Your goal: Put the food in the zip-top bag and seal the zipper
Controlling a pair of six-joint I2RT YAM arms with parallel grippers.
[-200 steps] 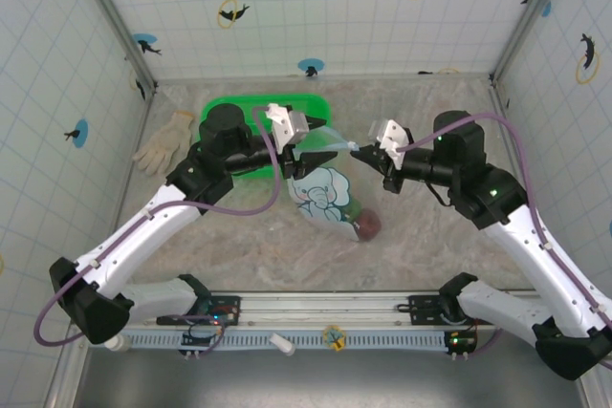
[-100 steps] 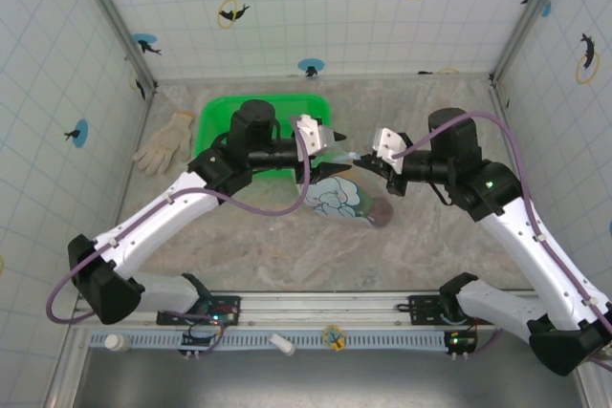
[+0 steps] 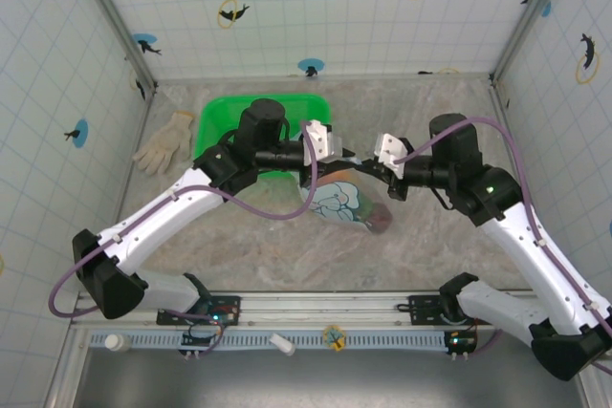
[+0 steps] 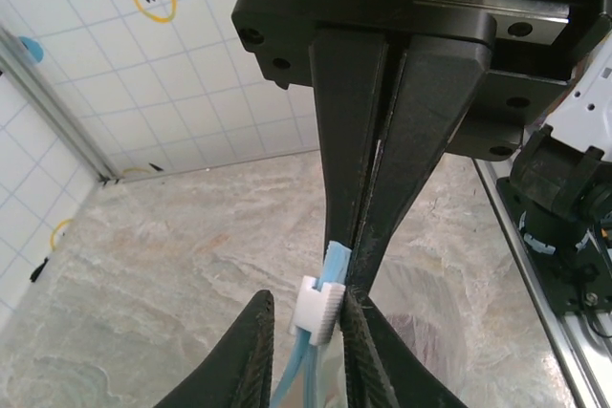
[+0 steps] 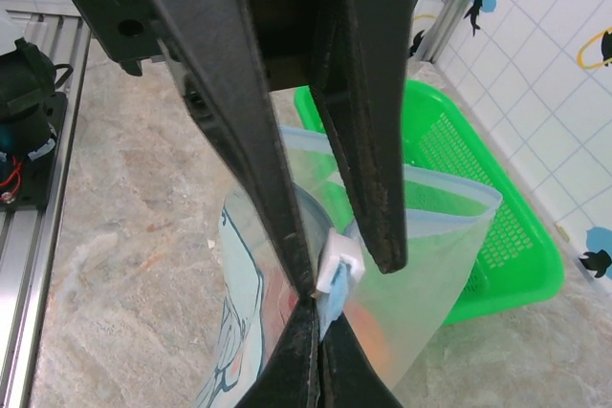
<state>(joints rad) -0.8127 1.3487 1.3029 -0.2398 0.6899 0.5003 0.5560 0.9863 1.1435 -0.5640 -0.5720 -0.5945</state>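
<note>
slanting down from the tips of both arms in the top external view, the zip-top bag (image 3: 337, 203) lies over the middle of the marble table (image 3: 449, 255), its pale blue print facing up and a maroon piece of the food (image 3: 382, 222) bulging at its low right corner. the left gripper (image 3: 330, 160) reaches in from the left and the right gripper (image 3: 371, 165) from the right, their tips near each other at the bag's upper rim. behind the left arm sits a green basket (image 3: 215, 117), and a white glove (image 3: 164, 140) lies just left of it. in the left wrist view, the right gripper's two dark fingers are pressed together, clenched on the zipper (image 4: 333, 260), whose light-blue strip comes out from between the tips. a white slider (image 4: 316, 308) rides on the strip right below them, and two curved dark fingertips rising from the bottom edge flank that slider. in the right wrist view, the left gripper's fingers flank the slider on both sides, still parted. beside it the bag's mouth gapes in a loop, unsealed along that stretch. orange and red food shows through the clear wall below, and the basket stands on the table beyond.
</note>
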